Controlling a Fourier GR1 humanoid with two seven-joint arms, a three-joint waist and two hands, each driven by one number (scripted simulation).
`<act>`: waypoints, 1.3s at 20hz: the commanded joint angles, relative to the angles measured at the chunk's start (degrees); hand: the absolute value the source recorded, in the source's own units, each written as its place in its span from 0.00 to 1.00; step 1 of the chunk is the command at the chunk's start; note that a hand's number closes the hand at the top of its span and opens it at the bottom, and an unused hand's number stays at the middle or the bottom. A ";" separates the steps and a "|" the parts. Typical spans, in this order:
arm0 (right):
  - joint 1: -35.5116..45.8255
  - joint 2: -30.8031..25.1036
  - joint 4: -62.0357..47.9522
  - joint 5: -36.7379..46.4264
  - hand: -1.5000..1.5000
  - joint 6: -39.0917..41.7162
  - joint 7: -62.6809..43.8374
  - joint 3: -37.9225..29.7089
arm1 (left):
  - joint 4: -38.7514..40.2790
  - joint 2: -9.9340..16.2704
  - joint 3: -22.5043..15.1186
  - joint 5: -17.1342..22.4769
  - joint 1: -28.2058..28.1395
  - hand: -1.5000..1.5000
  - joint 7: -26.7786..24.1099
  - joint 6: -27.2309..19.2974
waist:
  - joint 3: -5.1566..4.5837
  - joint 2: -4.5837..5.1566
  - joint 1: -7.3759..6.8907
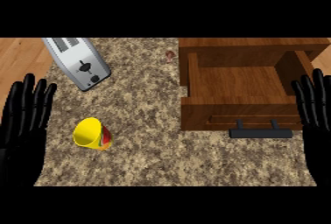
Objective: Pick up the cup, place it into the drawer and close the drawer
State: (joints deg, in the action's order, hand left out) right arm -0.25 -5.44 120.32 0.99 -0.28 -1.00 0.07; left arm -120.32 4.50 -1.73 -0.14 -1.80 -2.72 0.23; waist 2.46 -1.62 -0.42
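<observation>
The left hand (pixel 26 109) and right hand (pixel 315 107) rest with fingers apart. The yellow cup (pixel 92 134) stands upright on the counter (pixel 149 96); it might tip over when touched.

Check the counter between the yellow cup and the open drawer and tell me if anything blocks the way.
Nothing visible does. The yellow cup stands upright on bare counter, and the stretch to the open drawer holds nothing. The toaster sits farther back, off that line. The left robot hand beside the cup is also unobstructed.
</observation>
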 commanded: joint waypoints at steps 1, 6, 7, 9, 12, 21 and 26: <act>-1.01 0.68 -1.49 -2.31 0.00 1.17 3.44 -0.67 | -1.82 3.48 0.30 3.24 1.54 0.00 1.32 4.78 | -2.39 1.55 0.39; 0.76 0.44 0.39 -0.51 0.00 0.65 2.41 0.53 | 2.15 13.04 2.16 24.16 1.50 0.00 -3.25 26.31 | -2.74 1.75 0.66; -0.13 -1.96 -2.21 -2.36 0.00 5.08 -1.51 2.87 | 7.54 9.39 0.37 27.35 -1.95 0.00 4.03 22.71 | -2.68 2.47 0.41; 1.88 -2.56 -2.95 -2.97 0.00 5.33 -3.31 2.30 | 11.83 14.10 4.94 34.64 -0.54 0.00 4.55 28.09 | -2.66 2.31 0.38; 3.99 -3.30 -4.45 -3.86 0.00 6.30 -5.37 2.09 | 18.48 18.27 9.27 43.21 1.44 0.00 6.06 33.21 | -2.56 1.99 0.40; 9.15 -1.83 -9.21 -3.01 0.00 5.52 -4.12 0.90 | 45.23 17.80 12.17 29.18 10.57 0.00 -4.36 43.94 | -2.51 1.78 0.85; 11.27 -3.42 -12.75 -5.18 0.00 8.17 -2.31 -2.35 | 53.11 17.13 12.64 21.41 15.01 0.00 -8.98 44.02 | -2.48 1.69 0.67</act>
State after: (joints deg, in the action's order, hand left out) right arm 10.02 -8.44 108.93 -4.10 7.04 -4.05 -1.20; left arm -73.80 23.12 10.86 27.61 10.15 -7.52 43.58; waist -0.04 0.15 0.29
